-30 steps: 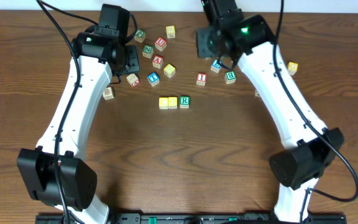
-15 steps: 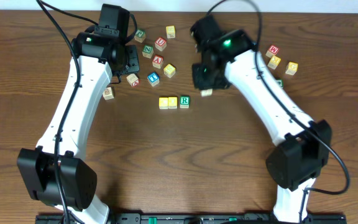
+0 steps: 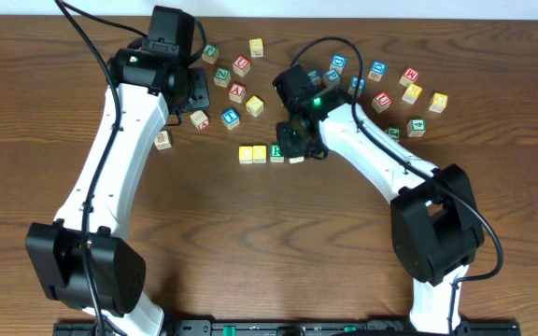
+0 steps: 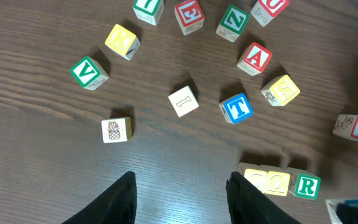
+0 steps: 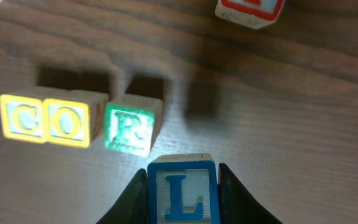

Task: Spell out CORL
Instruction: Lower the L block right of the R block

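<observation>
The right gripper (image 5: 182, 194) is grasping the L block (image 5: 182, 198), its smooth black jaws clenching the cube's two opposite side faces. The block is a small pale wooden cube with softly rounded edges, and its upper face is showing a blue frame around a blue L. It is sitting just right of the R block (image 5: 129, 127) and slightly nearer the robot, not quite in line. Whether it is touching the R block or the table (image 5: 303, 124) I cannot tell. The L is reading upright like the R, its top pointing away from the robot's base.

The R block is carrying a green frame and letter. Just left of the R block the yellow O block (image 5: 67, 121) is lying flush against the yellow C block (image 5: 22, 118), and the row's long axis is running left to right across the dark, finely streaked wood grain.

The left gripper (image 4: 179, 202) is hovering well left of the R block and beyond it, jaws released and holding nothing. A blue T block (image 4: 237, 109) is lying askew beyond and left of the R block.
</observation>
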Controlling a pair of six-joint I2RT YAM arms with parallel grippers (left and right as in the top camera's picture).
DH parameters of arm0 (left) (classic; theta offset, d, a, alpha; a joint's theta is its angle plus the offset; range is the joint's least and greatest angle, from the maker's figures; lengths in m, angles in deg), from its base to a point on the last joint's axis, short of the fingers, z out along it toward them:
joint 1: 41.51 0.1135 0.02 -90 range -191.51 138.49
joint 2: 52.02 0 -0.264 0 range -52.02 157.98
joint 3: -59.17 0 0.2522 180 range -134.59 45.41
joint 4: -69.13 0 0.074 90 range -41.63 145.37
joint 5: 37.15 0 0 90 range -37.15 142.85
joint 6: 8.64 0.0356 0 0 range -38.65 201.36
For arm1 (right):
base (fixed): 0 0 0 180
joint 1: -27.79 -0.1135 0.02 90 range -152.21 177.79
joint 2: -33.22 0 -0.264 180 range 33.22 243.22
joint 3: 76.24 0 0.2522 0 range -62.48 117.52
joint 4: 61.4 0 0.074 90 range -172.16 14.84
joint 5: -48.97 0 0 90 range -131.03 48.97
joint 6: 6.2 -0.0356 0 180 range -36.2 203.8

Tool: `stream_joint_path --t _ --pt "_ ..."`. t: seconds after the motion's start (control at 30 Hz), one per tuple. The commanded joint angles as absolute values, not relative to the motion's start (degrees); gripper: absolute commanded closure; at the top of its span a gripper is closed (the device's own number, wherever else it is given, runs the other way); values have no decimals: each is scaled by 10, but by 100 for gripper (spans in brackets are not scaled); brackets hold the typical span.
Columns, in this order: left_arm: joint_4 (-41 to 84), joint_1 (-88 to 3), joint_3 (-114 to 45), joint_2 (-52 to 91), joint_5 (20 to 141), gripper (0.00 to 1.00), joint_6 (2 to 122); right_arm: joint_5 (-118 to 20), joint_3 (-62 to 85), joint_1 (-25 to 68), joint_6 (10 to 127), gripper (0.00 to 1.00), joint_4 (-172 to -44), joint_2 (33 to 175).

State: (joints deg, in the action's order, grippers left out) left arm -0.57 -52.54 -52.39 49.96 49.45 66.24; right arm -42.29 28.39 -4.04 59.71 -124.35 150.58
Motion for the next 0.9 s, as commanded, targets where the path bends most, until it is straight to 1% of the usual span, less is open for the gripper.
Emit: stream_joint_path --t 0.0,0.1,0.4,0.77,0.8,0.87 --pt "-7 -525 -538 484 485 54 667 -411 257 -45 575 80 -1222 1506" --pt "-7 -525 -538 484 485 54 667 -392 238 -45 551 79 -1202 1506" --pt "-7 -525 -538 484 485 53 667 -375 216 -46 551 78 -1152 1506" --pt "-7 -525 -538 484 485 54 667 -375 193 -46 540 72 -1117 1506" --pt "-7 -525 -538 484 485 54 667 -375 193 -46 540 71 -1117 1506" --pt "-7 -525 -538 484 485 54 667 -375 193 -46 540 66 -1117 1506"
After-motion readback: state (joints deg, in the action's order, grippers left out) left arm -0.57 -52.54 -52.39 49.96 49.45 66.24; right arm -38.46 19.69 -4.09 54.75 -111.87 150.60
